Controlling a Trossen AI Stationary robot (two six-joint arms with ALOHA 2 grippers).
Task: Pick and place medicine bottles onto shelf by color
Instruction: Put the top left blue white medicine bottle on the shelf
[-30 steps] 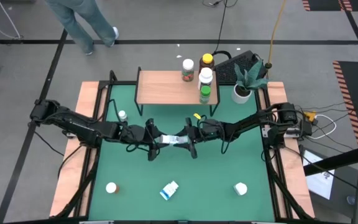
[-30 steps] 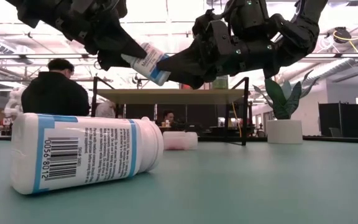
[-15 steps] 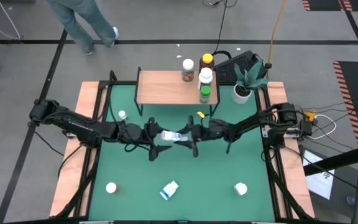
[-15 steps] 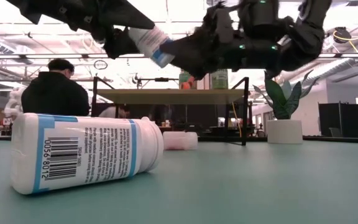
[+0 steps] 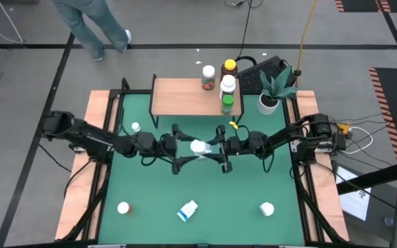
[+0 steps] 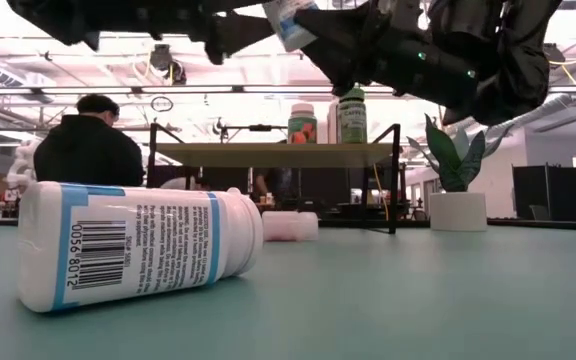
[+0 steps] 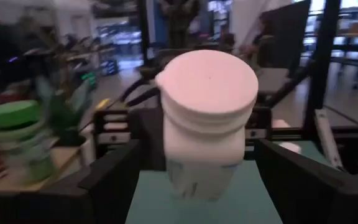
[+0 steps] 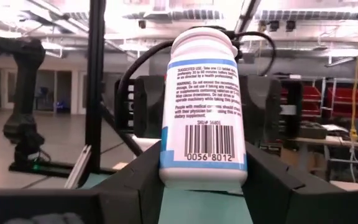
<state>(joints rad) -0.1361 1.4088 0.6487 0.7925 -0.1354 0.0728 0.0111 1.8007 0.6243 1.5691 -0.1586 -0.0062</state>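
Note:
A white-capped bottle with a blue-edged label is in the air over the table's middle, in front of the shelf. My right gripper is shut on it. My left gripper is open, with a finger on either side of the bottle's cap end and a gap to each. Four bottles stand at the shelf's right end: a red-labelled one, an amber one with a yellow cap, a white one and a green one. My right gripper pinches the bottle's base end between its two fingers, one on each side, below the barcode. The fingers come about level from the table's right side. The bottle is lifted clear of the table, cap end up.
On the green table a blue-labelled bottle lies on its side at the near middle, with white bottles at near left and near right and a small one at the left. A white plant pot stands right of the shelf.
Both grippers have risen and gone a little toward the table's right edge with the bottle between them. The bottle has turned from lying slanted to cap end up. My left gripper's fingers have spread and now stand apart from the bottle.

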